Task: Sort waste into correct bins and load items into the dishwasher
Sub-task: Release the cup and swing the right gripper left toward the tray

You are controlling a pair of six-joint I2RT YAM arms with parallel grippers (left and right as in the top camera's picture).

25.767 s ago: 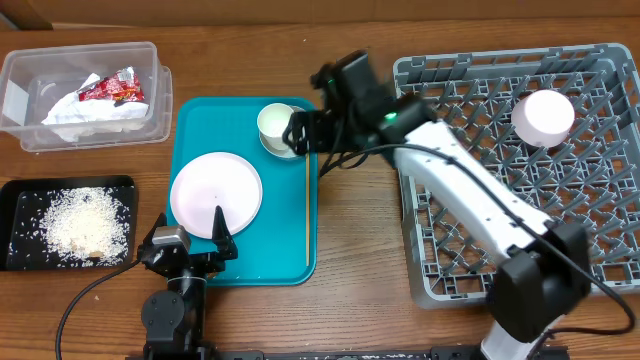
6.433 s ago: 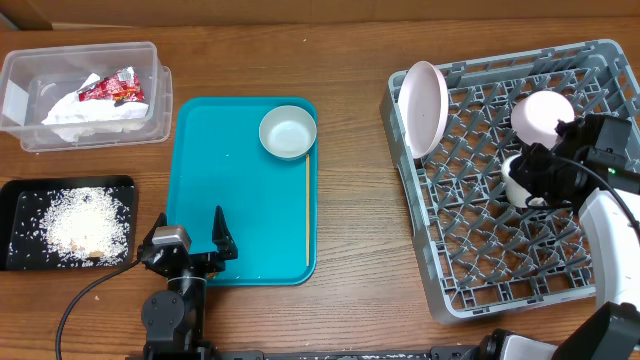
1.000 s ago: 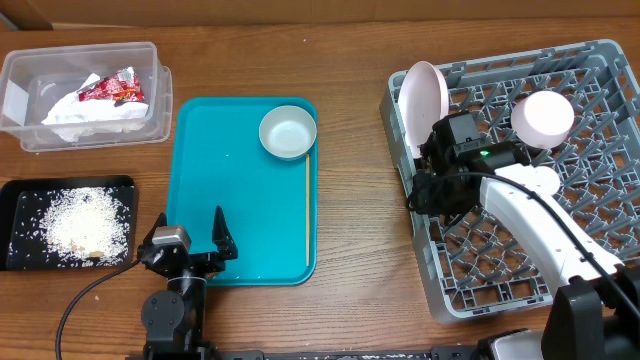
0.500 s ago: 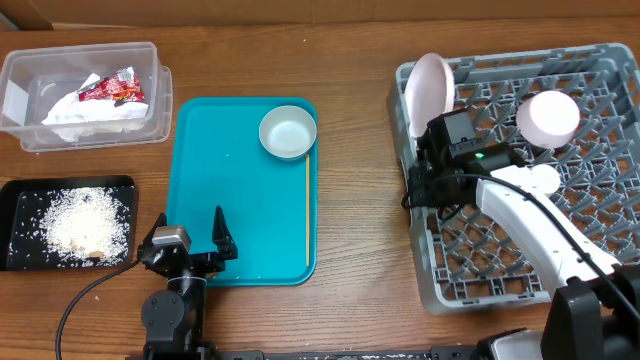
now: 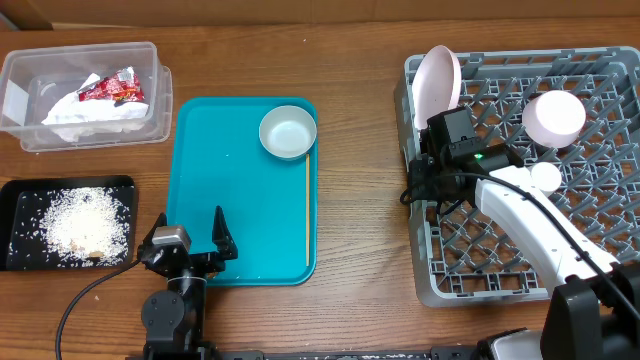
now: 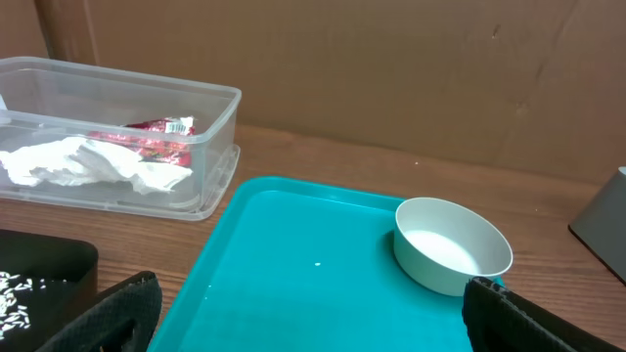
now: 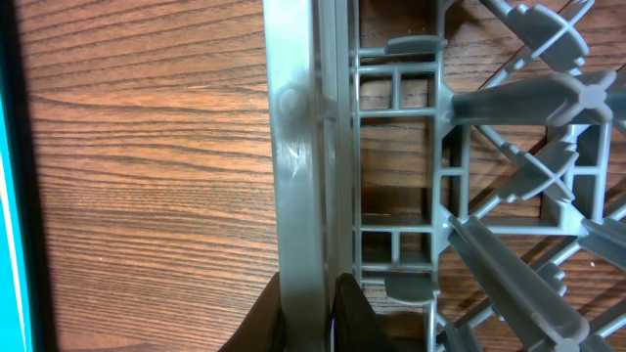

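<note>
My right gripper (image 5: 412, 190) (image 7: 311, 315) is shut on the left rim (image 7: 298, 147) of the grey dishwasher rack (image 5: 424, 270), one finger on each side of the wall. In the rack a large plate (image 5: 436, 82) stands on edge at the back left. An upside-down bowl (image 5: 553, 116) and a white cup (image 5: 545, 177) sit further right. The greyish-white bowl (image 5: 288, 132) (image 6: 452, 244) rests on the teal tray (image 5: 240, 220). My left gripper (image 5: 190, 245) (image 6: 313, 318) stands open at the tray's near edge, holding nothing.
The clear tub (image 5: 158, 90) at the back left holds napkins (image 5: 80, 112) and a red wrapper (image 5: 112, 90). The black tray (image 5: 20, 190) holds rice (image 5: 85, 222). A thin wooden stick (image 5: 307, 215) lies along the teal tray's right side.
My right gripper has closed on the rack's left rim, and the rack has slid to the right with it. The left arm has not moved.
</note>
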